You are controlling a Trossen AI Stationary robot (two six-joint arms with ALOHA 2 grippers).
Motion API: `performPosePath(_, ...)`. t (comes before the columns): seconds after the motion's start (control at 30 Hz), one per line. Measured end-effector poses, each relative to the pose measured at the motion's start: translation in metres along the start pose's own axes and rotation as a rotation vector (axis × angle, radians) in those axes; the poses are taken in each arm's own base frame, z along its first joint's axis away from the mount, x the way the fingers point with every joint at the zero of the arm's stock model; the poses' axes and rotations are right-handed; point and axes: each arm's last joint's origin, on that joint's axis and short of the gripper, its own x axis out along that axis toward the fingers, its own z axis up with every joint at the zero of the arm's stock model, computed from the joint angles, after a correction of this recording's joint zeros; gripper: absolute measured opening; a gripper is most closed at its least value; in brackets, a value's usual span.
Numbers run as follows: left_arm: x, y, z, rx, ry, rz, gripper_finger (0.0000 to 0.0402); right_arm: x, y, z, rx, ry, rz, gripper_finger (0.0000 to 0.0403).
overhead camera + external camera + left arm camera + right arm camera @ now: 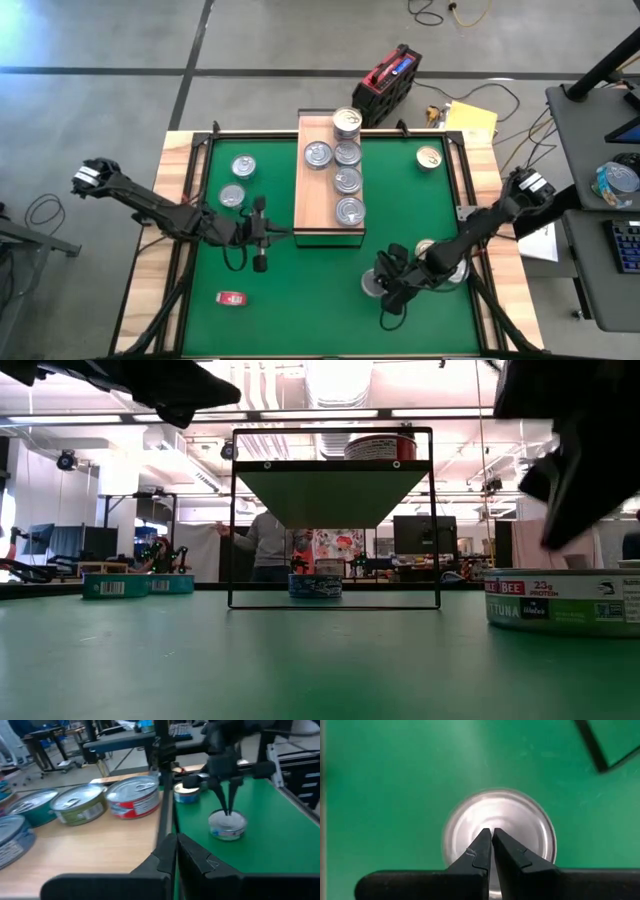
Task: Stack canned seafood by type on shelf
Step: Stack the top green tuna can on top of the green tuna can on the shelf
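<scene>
- The right pincer (491, 834) is hanging with its fingers pressed together, gripping nothing, directly over the silver lid of a tin (499, 836) lying on the green mat (395, 780).
- In the high view this right pincer (385, 281) is sitting over that same tin (372, 285), with another tin (428, 248) just behind it, under the arm.
- The left pincer (172, 851) is likewise pinched shut and empty; it is hovering at the near end of the shelf (90, 845), pointing across it.
- Ahead of the left pincer, a row of tins (132, 796) is resting on the shelf board; beyond the shelf's dark frame, the right arm is showing, poised above its tin.
- From above, the shelf (312, 195) is carrying a line of silver-lidded cans (347, 181), and one can (347, 121) at its far end looks stacked higher.
- Farther from both pincers, two loose tins (243, 166) are lying beside the shelf on the left arm's side, a gold-lidded tin (429, 158) is lying on the far right of the mat, and a small red object (231, 297) is lying near the front edge of the desk.
- Judging from this, the step in hand is lining up on the next loose tin; several are not yet shelved.
- The next move is likely calling for the right pincer to spread wider than the tin, drop around its rim, and close before carrying it to a matching stack.
</scene>
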Motion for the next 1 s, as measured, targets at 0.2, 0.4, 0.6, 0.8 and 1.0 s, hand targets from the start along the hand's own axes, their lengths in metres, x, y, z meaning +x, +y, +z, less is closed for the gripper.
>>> performPosePath(0.2,0.005,-0.020,0.001,0.002,-0.008,0.006,0.0000,-0.021,0.005,0.003,-0.034,-0.023,-0.041,0.0012)
performPosePath(0.4,0.028,-0.049,0.020,0.063,0.039,-0.024,0.0000,-0.033,0.012,-0.003,-0.053,-0.060,-0.048,0.0012)
performPosePath(0.6,0.056,-0.074,0.026,0.109,0.139,-0.035,0.0000,-0.035,0.017,-0.012,-0.061,-0.056,-0.046,0.0012)
performPosePath(0.8,0.079,-0.103,0.027,0.130,0.153,-0.009,0.0000,-0.037,0.020,-0.018,-0.077,-0.084,-0.076,0.0012)
performPosePath(1.0,0.088,-0.126,0.021,0.121,0.166,0.006,0.0000,-0.038,0.022,-0.021,-0.083,-0.089,-0.075,0.0012)
